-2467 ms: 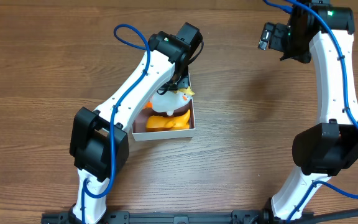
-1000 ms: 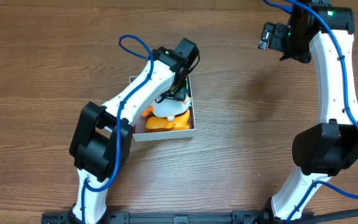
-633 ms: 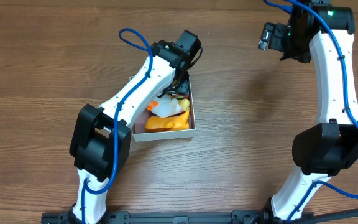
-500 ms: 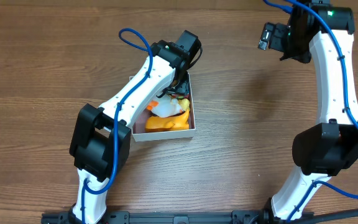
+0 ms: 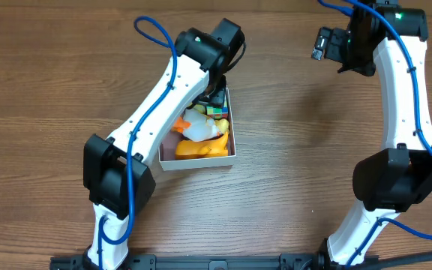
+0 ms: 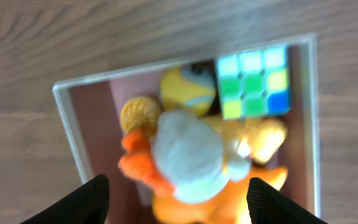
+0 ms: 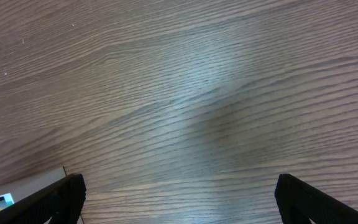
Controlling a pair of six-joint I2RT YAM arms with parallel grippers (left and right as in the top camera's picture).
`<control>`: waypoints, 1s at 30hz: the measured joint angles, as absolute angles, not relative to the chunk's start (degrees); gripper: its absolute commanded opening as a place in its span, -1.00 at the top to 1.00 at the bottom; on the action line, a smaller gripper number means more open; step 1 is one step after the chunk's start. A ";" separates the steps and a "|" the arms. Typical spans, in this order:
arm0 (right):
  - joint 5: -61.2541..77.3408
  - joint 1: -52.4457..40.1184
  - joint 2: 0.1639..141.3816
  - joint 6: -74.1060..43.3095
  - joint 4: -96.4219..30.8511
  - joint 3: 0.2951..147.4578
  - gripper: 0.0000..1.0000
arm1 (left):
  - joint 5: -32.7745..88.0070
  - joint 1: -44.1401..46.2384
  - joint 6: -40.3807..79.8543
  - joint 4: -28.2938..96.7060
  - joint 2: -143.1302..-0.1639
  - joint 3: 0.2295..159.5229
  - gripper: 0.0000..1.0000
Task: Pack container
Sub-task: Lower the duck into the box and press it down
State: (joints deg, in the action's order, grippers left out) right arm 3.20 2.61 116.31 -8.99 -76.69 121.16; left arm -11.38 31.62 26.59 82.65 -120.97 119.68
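The container is a white-walled square box left of the table's middle. It holds a white and orange plush duck, a colour cube and other small toys. The left wrist view looks straight down into the container: the duck lies in the middle, the cube sits in a corner, and a yellow round toy is beside the cube. My left gripper hovers open above the duck, holding nothing. My right gripper stands open over bare wood at the far right.
The left arm reaches across the container's left side and hides part of it. The right arm stands along the right edge of the table. A corner of the container shows at the lower left of the right wrist view.
My left gripper has drawn up and away from the toys toward the far side of the container. The white duck stays lying in the container. The right arm has not moved.
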 measured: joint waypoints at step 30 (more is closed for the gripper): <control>3.22 2.61 116.31 -9.02 -76.75 121.16 -1.00 | -14.81 31.62 26.61 76.60 -120.99 104.09 -0.31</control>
